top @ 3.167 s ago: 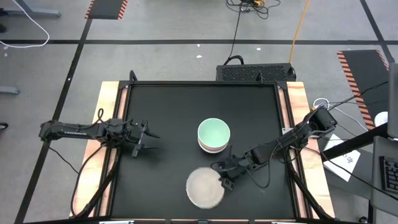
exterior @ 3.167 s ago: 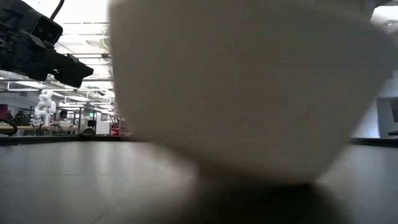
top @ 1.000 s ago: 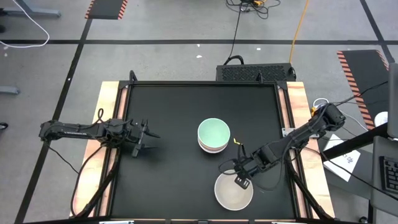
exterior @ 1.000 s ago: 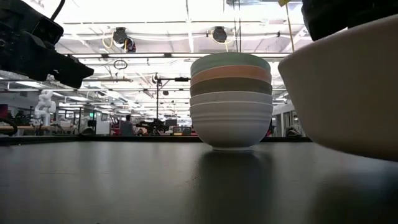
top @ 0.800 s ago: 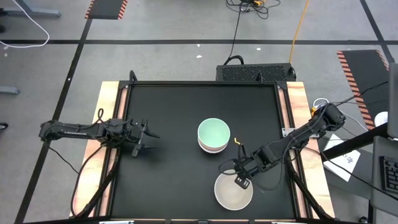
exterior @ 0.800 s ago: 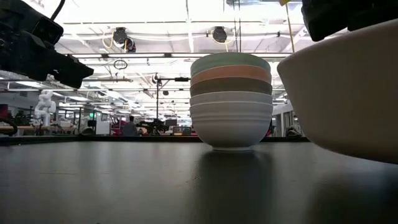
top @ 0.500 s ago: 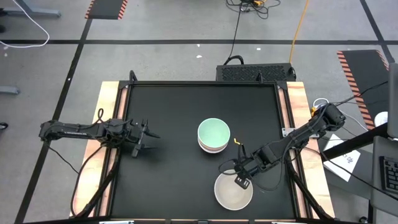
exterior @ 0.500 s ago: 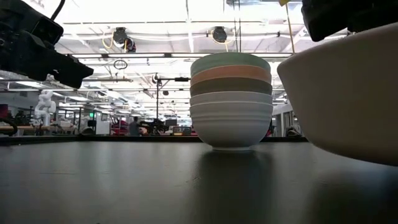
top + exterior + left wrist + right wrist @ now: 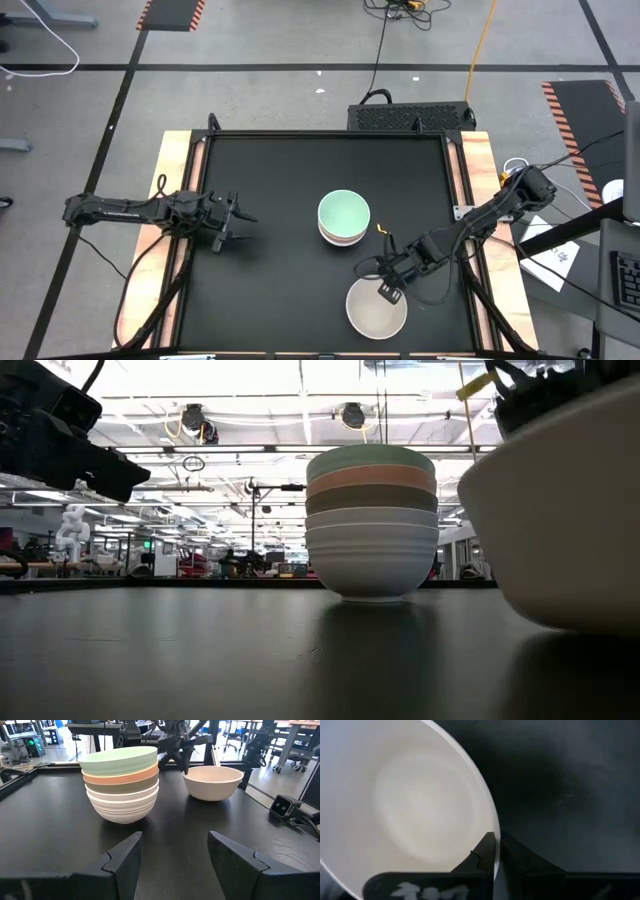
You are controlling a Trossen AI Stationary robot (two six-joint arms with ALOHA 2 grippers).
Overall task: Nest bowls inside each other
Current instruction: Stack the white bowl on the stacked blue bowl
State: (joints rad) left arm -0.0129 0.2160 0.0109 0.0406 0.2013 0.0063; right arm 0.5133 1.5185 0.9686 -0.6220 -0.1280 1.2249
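A stack of nested bowls (image 9: 344, 217) stands on its base mid-table, with the mint green one on top, then salmon-orange, grey-brown and white below (image 9: 120, 782). It also shows in the low view (image 9: 371, 520). A cream-beige bowl (image 9: 376, 310) stands upright near the table's front edge, right of the stack (image 9: 212, 781) (image 9: 560, 510). My right gripper (image 9: 388, 290) is shut on its rim. My left gripper (image 9: 237, 222) hangs open and empty over the table's left part, its fingers pointing at the stack (image 9: 175, 860). My right gripper pinches the cream-beige bowl's rim (image 9: 489, 827) on its far side, one finger inside the bowl and one outside (image 9: 487, 847). The fingers come from above, slanting in from the table's right. The bowl stays upright, and its base looks set on the table (image 9: 212, 798).
The black table top (image 9: 270, 170) has wooden side strips and open room at the left and far parts. A black box (image 9: 410, 117) sits beyond the far edge. A small camera block (image 9: 282, 806) sits at the table's near edge, by the cream bowl.
My right gripper has lowered the cream-beige bowl a little and shifted it slightly toward the table's right edge, keeping its hold on the rim. The bowl's underside, held clear of the table before, now sits down on it.
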